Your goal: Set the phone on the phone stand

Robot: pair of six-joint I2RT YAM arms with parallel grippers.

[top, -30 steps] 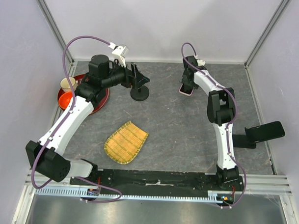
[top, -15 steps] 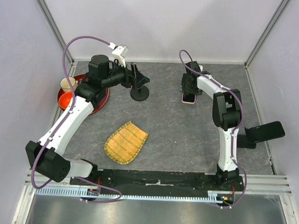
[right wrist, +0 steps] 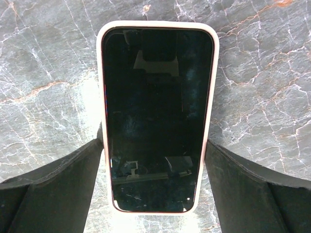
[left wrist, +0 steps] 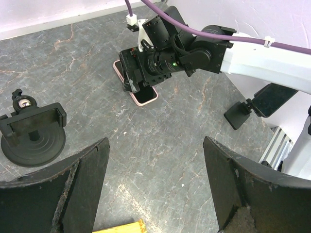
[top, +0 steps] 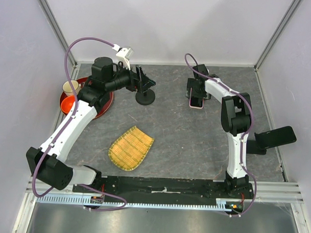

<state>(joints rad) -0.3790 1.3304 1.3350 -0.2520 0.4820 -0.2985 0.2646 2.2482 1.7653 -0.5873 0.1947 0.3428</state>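
Step in hand: securing the phone (right wrist: 155,116) for lifting. It lies flat and screen up on the table (top: 180,138), toward the far side and right of centre.

The right gripper (right wrist: 154,145) straddles it from above. Its fingers (right wrist: 73,179) flank the pale pink rim on both long sides, at the half of the phone nearer the wrist. We judge it still open around the phone and only now closing.

Recommendation: the hold will sit off the phone's middle, so the free end may droop. Lift straight and slowly, and keep the phone level.

The phone stand (top: 145,98) is upright, well apart to the left of the phone, with its clamp (left wrist: 34,121) on top. The left gripper (left wrist: 155,145) hangs wide apart and holds nothing, high above the table and well away from the stand.
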